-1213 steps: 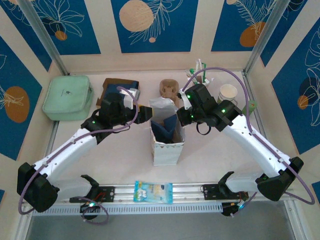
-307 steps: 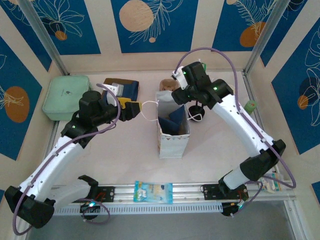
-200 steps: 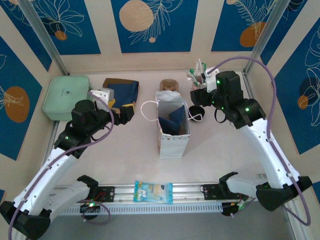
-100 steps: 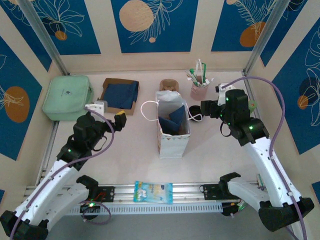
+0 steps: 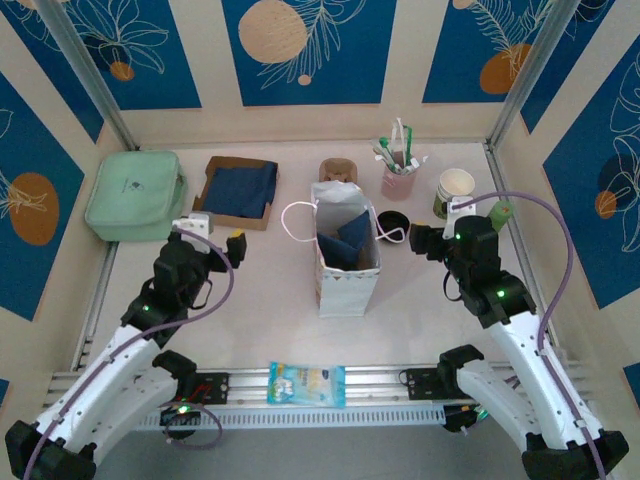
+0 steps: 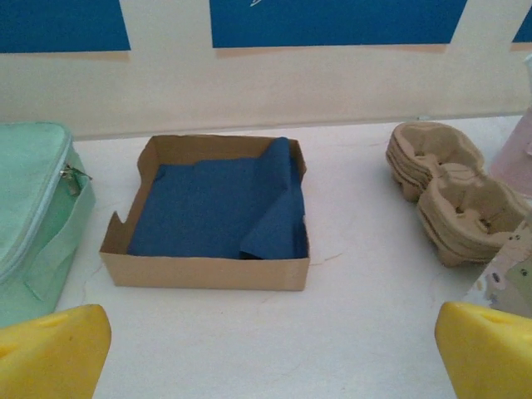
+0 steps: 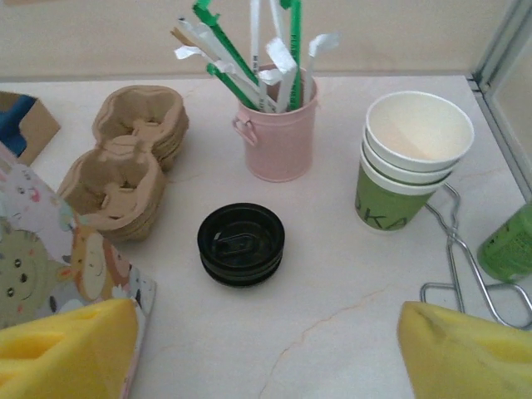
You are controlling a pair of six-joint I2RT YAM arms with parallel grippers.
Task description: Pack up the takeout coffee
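The takeout coffee cup (image 7: 413, 158), cream above and green below, tops a short stack of the same cups at the back right (image 5: 456, 190), open with no lid on it. A stack of black lids (image 7: 241, 243) lies apart on the table, between the bag and the cups (image 5: 393, 221). My right gripper (image 7: 266, 349) hangs open just short of the lids, nothing between its yellow fingers (image 7: 465, 349), and sits right of the bag (image 5: 425, 238). My left gripper (image 6: 270, 357) is open and empty, left of the bag (image 5: 222, 238).
A patterned paper bag (image 5: 342, 262) stands open mid-table with blue napkins inside. Behind it are pulp cup carriers (image 7: 125, 170) and a pink cup of stirrers (image 7: 283, 137). A cardboard box of blue napkins (image 6: 212, 212) and a mint pouch (image 5: 133, 192) sit back left. A green bottle (image 7: 509, 245) and wire stand (image 7: 465, 278) are far right.
Both arms have pulled back from the bag to either side. The right gripper has opened wider and swung right, uncovering the cups. The left gripper stays open.
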